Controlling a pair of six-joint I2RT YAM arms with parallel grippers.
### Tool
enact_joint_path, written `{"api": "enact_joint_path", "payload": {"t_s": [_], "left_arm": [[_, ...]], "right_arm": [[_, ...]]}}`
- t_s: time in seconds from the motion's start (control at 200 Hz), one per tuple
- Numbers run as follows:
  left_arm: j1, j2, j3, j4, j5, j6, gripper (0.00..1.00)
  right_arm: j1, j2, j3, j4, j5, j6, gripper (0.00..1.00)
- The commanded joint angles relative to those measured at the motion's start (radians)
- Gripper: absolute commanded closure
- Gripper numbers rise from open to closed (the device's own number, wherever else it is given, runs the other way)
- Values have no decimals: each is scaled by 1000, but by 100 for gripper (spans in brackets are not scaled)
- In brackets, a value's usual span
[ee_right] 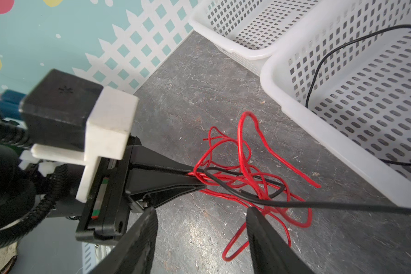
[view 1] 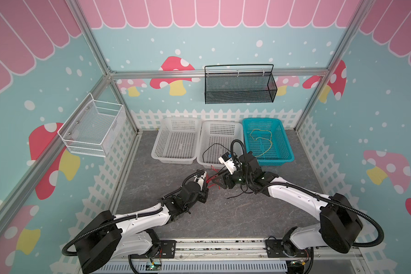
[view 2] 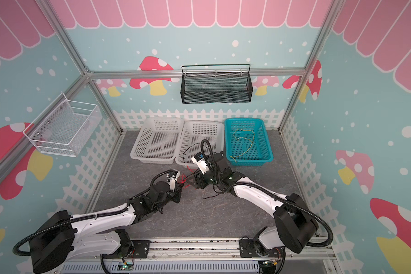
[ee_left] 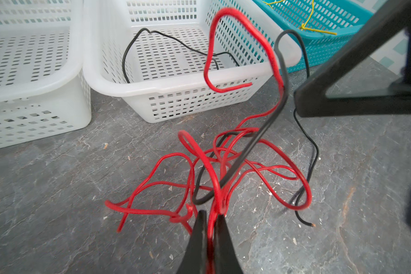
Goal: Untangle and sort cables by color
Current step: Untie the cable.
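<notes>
A tangle of red cables (ee_left: 223, 166) hangs over the grey floor in front of the middle white basket (ee_left: 176, 87). My left gripper (ee_left: 210, 214) is shut on a red strand at the tangle's edge. A black cable (ee_left: 261, 132) threads through the red ones and trails to a loose end on the floor. My right gripper (ee_right: 201, 208) stands open well above the floor beside the tangle (ee_right: 242, 170), with nothing between its fingers. Another black cable (view 1: 211, 146) rests in the middle white basket. A yellow cable (view 1: 262, 140) lies in the teal basket (view 1: 287, 147).
The left white basket (view 1: 176, 159) holds nothing. A black mesh basket (view 1: 240, 87) hangs on the back wall and a white wire basket (view 1: 93, 125) on the left wall. The two grippers face each other closely over the tangle.
</notes>
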Motion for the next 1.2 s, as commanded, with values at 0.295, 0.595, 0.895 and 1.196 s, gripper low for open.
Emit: {"api": "enact_joint_path", "payload": {"t_s": [0.295, 0.595, 0.895, 1.196], "left_arm": [[-17, 10, 28, 62, 40, -23, 100], [-38, 45, 28, 87, 41, -31, 100], [-40, 50, 16, 102, 29, -24, 100], [-33, 63, -34, 125, -26, -58, 100]], "right_arm": [[11, 55, 1, 105, 15, 89, 47], [12, 112, 7, 205, 27, 178, 70], [11, 144, 18, 215, 33, 196, 100], [11, 66, 46, 196, 63, 145, 100]]}}
